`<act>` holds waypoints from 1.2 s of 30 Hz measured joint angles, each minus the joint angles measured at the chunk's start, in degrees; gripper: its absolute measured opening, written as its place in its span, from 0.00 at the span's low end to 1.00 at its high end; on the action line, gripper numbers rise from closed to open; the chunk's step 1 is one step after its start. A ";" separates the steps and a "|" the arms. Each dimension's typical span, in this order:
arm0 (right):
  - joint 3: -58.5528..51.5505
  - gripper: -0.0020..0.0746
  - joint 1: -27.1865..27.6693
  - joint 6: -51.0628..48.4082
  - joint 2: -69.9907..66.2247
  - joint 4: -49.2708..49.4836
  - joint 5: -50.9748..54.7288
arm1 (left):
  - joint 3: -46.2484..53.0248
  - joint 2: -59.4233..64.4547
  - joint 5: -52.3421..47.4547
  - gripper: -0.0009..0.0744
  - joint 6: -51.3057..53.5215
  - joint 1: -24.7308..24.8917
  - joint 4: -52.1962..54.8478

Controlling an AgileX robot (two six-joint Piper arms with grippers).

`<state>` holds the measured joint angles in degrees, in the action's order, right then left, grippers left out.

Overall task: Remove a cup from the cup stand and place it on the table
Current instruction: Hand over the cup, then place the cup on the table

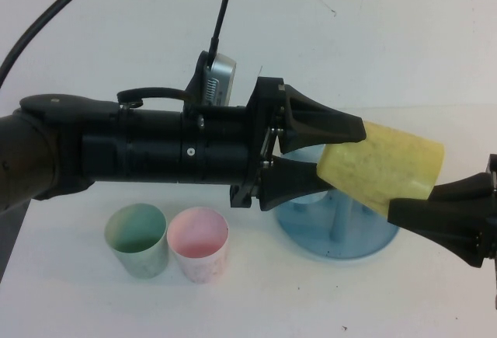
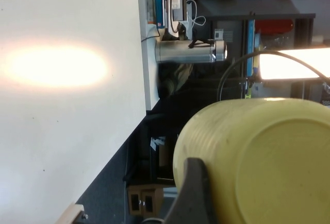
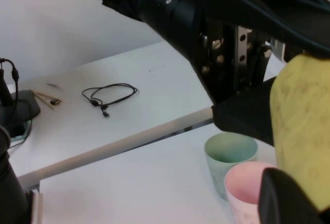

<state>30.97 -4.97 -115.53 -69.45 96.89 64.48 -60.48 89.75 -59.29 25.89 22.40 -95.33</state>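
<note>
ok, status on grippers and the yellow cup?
Left gripper shut on the cup, above cup stand. Right gripper holding cup's rim. Two cups on table nearby.

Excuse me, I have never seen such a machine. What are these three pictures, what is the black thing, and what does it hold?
It is a robot with two black arms. One picture looks down from above; each other one comes from a camera on an arm's wrist. The left claw, reaching across from the left, grips the pale yellow cup, lifted sideways over the blue cup stand. The right claw grips the cup's rim from the right. A green cup and a pink cup stand on the white table.
</note>
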 joint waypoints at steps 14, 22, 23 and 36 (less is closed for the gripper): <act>0.00 0.05 0.00 -0.33 0.00 0.09 -1.09 | 0.00 0.00 0.41 0.72 4.01 0.00 -0.43; 0.00 0.05 0.00 -0.58 0.00 0.09 -0.70 | 0.00 0.00 -1.34 0.80 6.28 0.00 -0.43; 0.00 0.05 0.00 -0.58 0.00 0.09 -0.56 | 0.00 0.00 -1.45 0.81 6.42 -0.13 -0.43; 1.24 0.05 0.00 5.83 0.00 -1.63 -1.44 | 0.00 0.00 -7.50 0.82 6.75 -10.56 -0.43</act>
<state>32.21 -4.97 -109.69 -69.45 95.27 63.04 -60.48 89.75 -66.79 32.64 11.83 -95.76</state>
